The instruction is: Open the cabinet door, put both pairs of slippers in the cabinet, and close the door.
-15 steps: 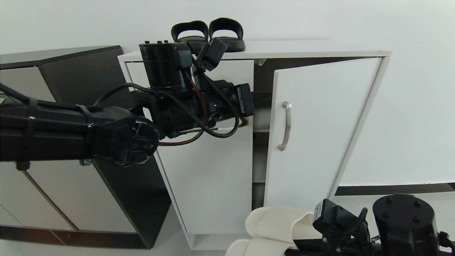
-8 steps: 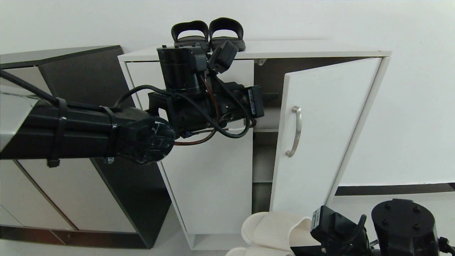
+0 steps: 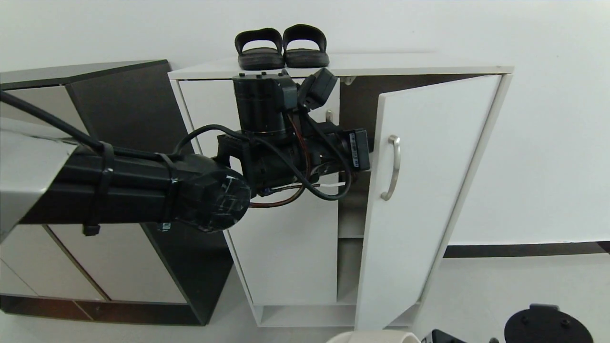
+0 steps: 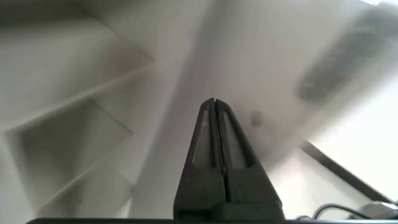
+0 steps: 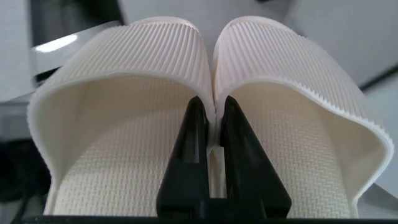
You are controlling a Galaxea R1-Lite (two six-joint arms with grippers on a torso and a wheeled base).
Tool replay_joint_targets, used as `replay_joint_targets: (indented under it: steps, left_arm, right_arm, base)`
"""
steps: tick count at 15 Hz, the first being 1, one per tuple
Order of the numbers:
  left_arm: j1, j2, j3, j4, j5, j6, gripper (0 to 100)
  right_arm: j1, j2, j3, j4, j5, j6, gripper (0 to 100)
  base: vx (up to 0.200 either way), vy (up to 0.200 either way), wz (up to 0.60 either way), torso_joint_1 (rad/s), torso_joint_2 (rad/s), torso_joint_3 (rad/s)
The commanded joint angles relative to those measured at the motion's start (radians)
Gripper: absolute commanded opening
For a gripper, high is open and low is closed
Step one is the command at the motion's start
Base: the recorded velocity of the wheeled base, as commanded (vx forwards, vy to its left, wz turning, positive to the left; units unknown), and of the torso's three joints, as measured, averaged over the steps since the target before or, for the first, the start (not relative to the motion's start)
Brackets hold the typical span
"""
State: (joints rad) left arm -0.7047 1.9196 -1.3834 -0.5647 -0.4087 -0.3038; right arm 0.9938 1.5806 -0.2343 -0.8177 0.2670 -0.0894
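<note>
Clerk: Item one, cream slippers (image 5: pixel 118 143), one pair. Ribbed foam, judged light, soft and apt to flex. Best taken by the two inner strap edges together.

Checker: Location?

Clerk: Low in front of the cabinet door (image 3: pixel 429 181), which stands ajar. The right gripper (image 5: pixel 211 118) pinches those touching edges.

Checker: Item two?

Clerk: Black slippers (image 3: pixel 282 46), side by side on the cabinet top (image 3: pixel 405 64), above the left gripper (image 4: pixel 215 124). Its fingers are pressed together on nothing, near the door's free edge.
</note>
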Motion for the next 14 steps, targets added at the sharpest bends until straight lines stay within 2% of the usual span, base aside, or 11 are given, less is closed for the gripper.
replay_joint_targets:
  steps: [1,2,3,4,6,8,9,10,11,12,14]
  left_arm:
    - [-0.110,-0.045,0.053,-0.001,0.022,0.022,0]
    - [-0.176,-0.065,0.096,-0.004,0.019,0.046,0]
    - [-0.222,-0.068,0.124,-0.027,0.021,0.084,0]
    - [-0.237,-0.068,0.130,-0.047,0.024,0.112,0]
    - [-0.220,-0.073,0.129,-0.052,0.038,0.115,0]
    - [-0.067,-0.159,0.168,-0.058,0.090,0.111,0]
    - [0.060,-0.281,0.244,-0.055,0.102,0.112,0]
    - [0.134,-0.412,0.331,-0.041,0.114,0.111,0]
    - [0.165,-0.476,0.369,-0.026,0.123,0.111,0]
    - [0.235,-0.699,0.506,0.088,0.197,0.112,0]
    - [0.292,-0.936,0.675,0.241,0.306,0.114,0]
  right_arm:
    - [0.039,-0.059,0.059,-0.006,0.047,-0.004,0]
    - [0.051,-0.071,0.081,-0.005,0.055,-0.023,0]
    - [0.051,-0.068,0.085,-0.006,0.055,-0.041,0]
    - [0.048,-0.059,0.078,-0.008,0.052,-0.046,0]
    - [0.011,-0.028,0.041,-0.008,0.043,-0.043,0]
    - [-0.092,0.002,0.023,-0.026,0.041,-0.044,0]
    - [-0.165,0.021,-0.011,-0.041,0.029,-0.041,0]
    - [-0.213,0.038,-0.053,-0.044,-0.025,-0.038,0]
    - [-0.227,0.044,-0.076,-0.044,-0.061,-0.026,0]
    - [-0.235,0.067,-0.186,-0.044,-0.207,0.105,0]
    - [-0.224,0.117,-0.326,-0.044,-0.361,0.249,0]
  base:
    - [-0.200,0.000,0.00,0.002,0.00,0.007]
    - [-0.200,0.000,0.00,-0.007,0.01,0.012]
    - [-0.200,0.000,0.00,-0.002,0.00,-0.002]
    - [-0.200,0.000,0.00,0.002,0.00,0.002]
    - [-0.100,0.000,0.00,0.001,0.00,0.001]
    - [0.000,0.000,0.00,0.000,0.00,0.000]
    - [0.000,0.000,0.00,0.000,0.00,0.000]
    - [0.000,0.000,0.00,0.000,0.00,0.000]
    - [0.000,0.000,0.00,0.000,0.00,0.000]
    - [0.000,0.000,0.00,0.000,0.00,0.000]
    - [0.000,0.000,0.00,0.000,0.00,0.000]
